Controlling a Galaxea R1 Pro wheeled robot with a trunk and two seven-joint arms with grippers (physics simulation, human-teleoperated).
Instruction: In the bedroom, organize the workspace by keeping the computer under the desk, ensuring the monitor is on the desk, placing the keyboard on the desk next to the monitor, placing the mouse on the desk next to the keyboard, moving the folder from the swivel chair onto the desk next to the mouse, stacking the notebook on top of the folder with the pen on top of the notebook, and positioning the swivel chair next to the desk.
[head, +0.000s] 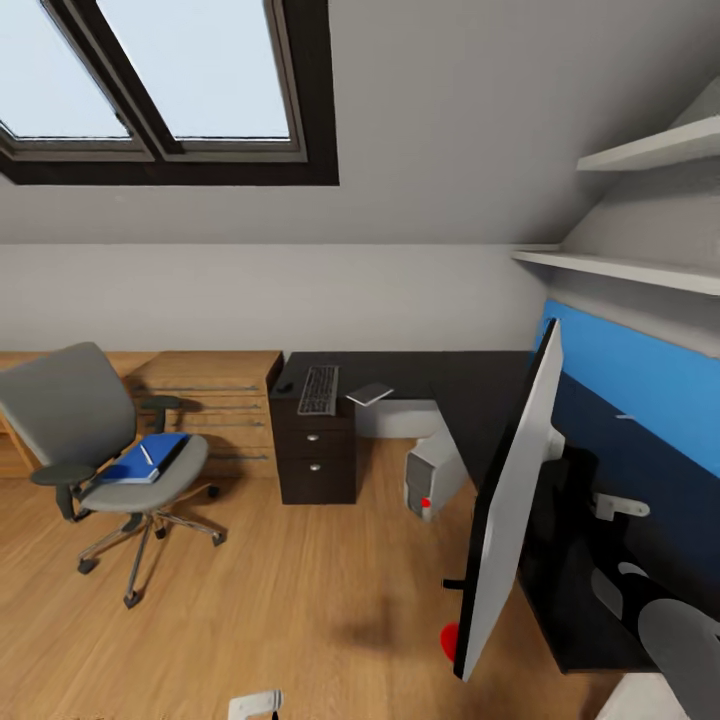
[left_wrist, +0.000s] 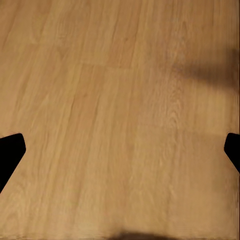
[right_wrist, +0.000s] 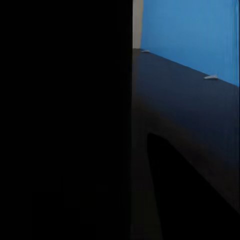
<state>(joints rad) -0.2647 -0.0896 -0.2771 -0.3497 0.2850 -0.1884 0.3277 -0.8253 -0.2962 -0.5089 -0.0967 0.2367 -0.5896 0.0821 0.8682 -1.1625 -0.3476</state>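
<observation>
1. The monitor (head: 510, 510) is seen edge-on at the near end of the desk (head: 450, 385), its screen facing out over the floor and a red dot at its lower corner; it looks raised and tilted off the desk top, though its stand is too dark to make out.
2. The keyboard (head: 318, 389) lies on the far left corner of the desk, above the dark drawer unit (head: 317, 455) with round knobs.
3. The mouse (head: 284, 386) sits just beside the keyboard, at the desk's left edge.
4. A thin grey rectangle, probably the notebook (head: 370, 393), rests near the keyboard's other side, at the desk's front edge.
5. The computer (head: 431, 477) stands on the wooden floor (head: 300, 590) under the desk, a red light on its front.
6. The folder (head: 148, 458) lies on the seat of the swivel chair (head: 95, 440), with the pen (head: 147, 454) on top; the chair stands well apart from the desk, in front of a wooden drawer chest (head: 215, 405).
7. The left pincer (left_wrist: 120, 155) hangs over bare floor with its dark fingertips (left_wrist: 10, 152) spread wide.
8. The right wrist view is mostly dark beside the desk top and blue wall panel (right_wrist: 190, 35); I cannot tell the right pincer's state.
</observation>
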